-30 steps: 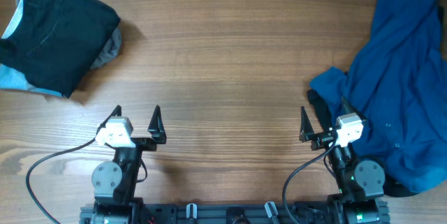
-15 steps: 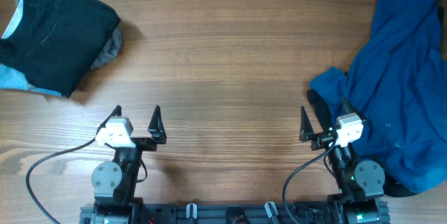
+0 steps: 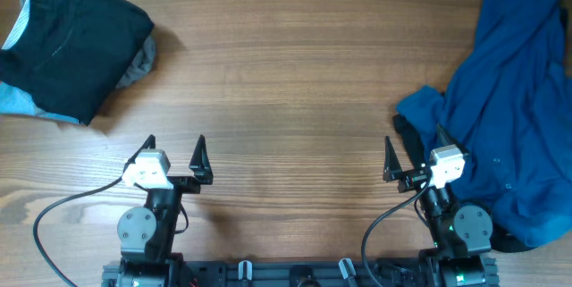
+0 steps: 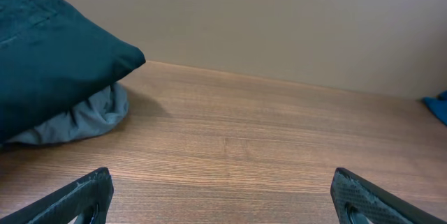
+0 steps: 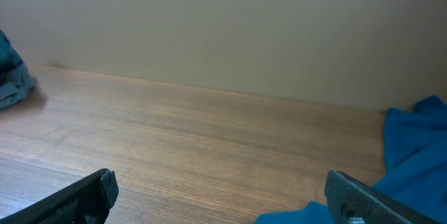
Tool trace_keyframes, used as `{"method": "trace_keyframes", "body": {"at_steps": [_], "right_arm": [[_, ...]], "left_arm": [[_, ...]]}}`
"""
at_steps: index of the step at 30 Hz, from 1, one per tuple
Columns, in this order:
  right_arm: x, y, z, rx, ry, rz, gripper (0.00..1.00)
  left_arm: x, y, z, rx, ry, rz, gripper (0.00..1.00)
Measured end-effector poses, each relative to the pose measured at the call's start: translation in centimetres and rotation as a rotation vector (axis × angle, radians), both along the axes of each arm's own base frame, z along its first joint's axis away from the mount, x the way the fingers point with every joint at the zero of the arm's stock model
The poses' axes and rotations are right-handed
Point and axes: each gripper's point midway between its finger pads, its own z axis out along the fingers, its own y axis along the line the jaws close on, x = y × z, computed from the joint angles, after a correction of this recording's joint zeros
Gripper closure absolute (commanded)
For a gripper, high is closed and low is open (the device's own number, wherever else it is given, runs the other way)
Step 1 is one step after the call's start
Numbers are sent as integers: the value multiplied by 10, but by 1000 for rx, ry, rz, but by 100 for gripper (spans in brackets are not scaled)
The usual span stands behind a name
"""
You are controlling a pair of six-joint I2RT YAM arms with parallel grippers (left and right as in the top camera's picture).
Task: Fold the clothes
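1. Grippers, two. The left gripper (image 3: 174, 144) has its jaws spread wide with nothing between them. The right gripper (image 3: 413, 144) is likewise spread wide and holds nothing. Both hang well above the near edge of the surface (image 3: 286, 81).
2. Black garment (image 3: 85, 37), one. It is folded into a thick pad, far ahead and to the left of the left gripper, well apart from it. A whitish strip shows along its far-left edge.
3. Grey garment (image 3: 138, 62), one. It lies under the black garment, its rounded edge poking out on the side nearer the left gripper.
4. Pale blue cloth (image 3: 13, 99), one piece, at the pad's outer left corner.
5. Blue garment (image 3: 509, 99), one. It is rumpled and large, just beside and ahead of the right gripper on its right. Contact with the fingers cannot be told.
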Motion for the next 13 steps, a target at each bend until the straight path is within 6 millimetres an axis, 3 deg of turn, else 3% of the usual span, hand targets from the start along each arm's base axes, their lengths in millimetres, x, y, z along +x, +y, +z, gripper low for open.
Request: {"method": "trace_keyframes", "body": {"at_steps": [13], "right_arm": [[0, 0, 0, 0, 0, 0, 0]], "left_arm": [[0, 0, 0, 0, 0, 0, 0]]}}
